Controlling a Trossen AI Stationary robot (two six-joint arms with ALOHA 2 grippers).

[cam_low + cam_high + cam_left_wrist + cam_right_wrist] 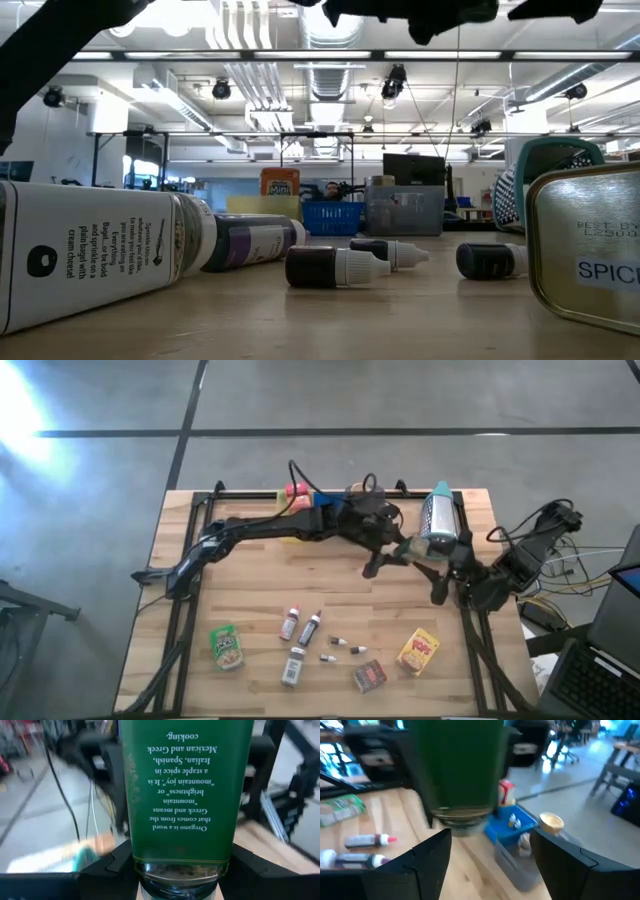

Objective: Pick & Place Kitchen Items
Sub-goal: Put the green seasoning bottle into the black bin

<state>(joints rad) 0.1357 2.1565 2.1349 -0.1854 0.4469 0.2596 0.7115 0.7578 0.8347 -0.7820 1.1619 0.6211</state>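
My left gripper (398,552) reaches over the table's right middle and is shut on a glass spice jar with a green oregano label (180,790). The jar (408,547) hangs above the wood. Close to its right, my right gripper (442,576) is open. In the right wrist view the jar (460,770) shows just beyond the two spread fingers (427,865), which do not touch it. Other kitchen items lie on the near half: a green pouch (227,646), slim bottles (310,628), tiny vials (345,647), a yellow box (419,651) and a brown tin (369,676). My left gripper pinches the jar between its two fingers (112,867) at the clear glass end (175,870) just past the label's edge. One finger sits on each side of the round body. The jar reaches away from the fingers and is lifted clear of the table.
Yellow (290,512) and blue (325,500) trays stand along the far edge, the blue one (510,827) holding small items. A silver mesh cylinder with a teal end (437,520) lies at the far right. Bare wood stretches across the table's middle (280,575).
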